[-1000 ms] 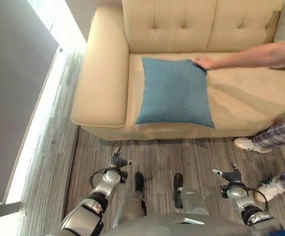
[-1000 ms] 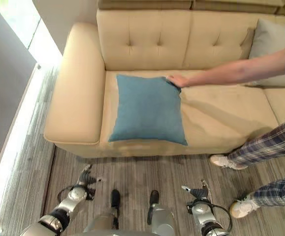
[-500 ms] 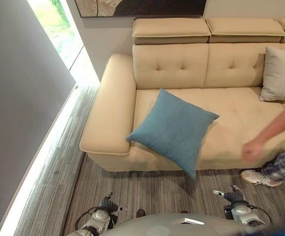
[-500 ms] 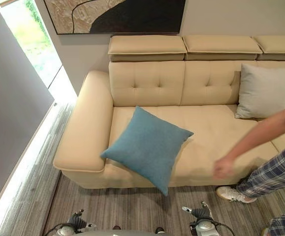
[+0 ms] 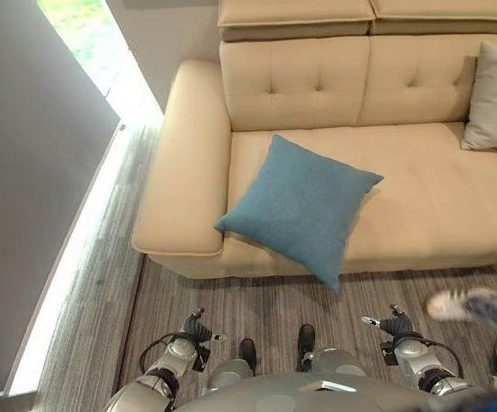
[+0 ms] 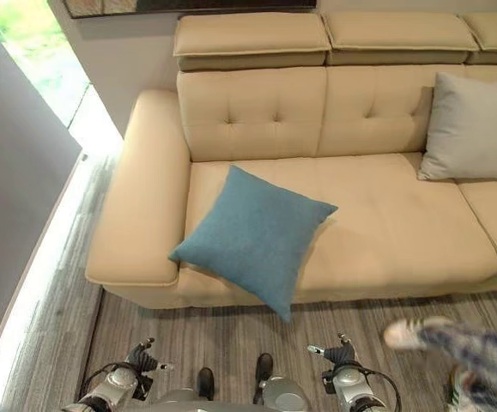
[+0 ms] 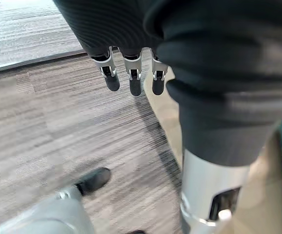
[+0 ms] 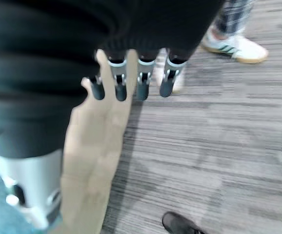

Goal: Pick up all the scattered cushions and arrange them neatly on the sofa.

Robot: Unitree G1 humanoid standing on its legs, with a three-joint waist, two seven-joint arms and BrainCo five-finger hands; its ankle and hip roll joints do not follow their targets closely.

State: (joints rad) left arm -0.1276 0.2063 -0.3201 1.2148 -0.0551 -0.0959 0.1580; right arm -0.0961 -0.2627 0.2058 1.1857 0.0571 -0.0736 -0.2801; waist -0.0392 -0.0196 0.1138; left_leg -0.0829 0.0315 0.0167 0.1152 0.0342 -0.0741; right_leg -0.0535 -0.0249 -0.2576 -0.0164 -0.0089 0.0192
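Note:
A blue cushion (image 5: 301, 206) lies turned like a diamond on the left seat of the beige sofa (image 5: 179, 172), its lower corner hanging over the front edge. A grey cushion (image 5: 495, 86) leans upright against the backrest at the right. Both hands hang low above the floor in front of the sofa, well short of the cushions. My left hand (image 5: 192, 330) is open, its fingers (image 7: 131, 80) straight and holding nothing. My right hand (image 5: 392, 326) is open too, with its fingers (image 8: 141, 85) relaxed and empty.
A person's white shoe (image 5: 458, 302) and plaid trouser leg move over the striped carpet at the right, close to my right hand. A grey wall (image 5: 25, 172) and a bright window strip run along the left of the sofa.
The person turned the blue cushion from square to diamond, then pulled the arm away; now their shoe and leg show, blurred, at the right. The camera has shifted. My hands stay low.

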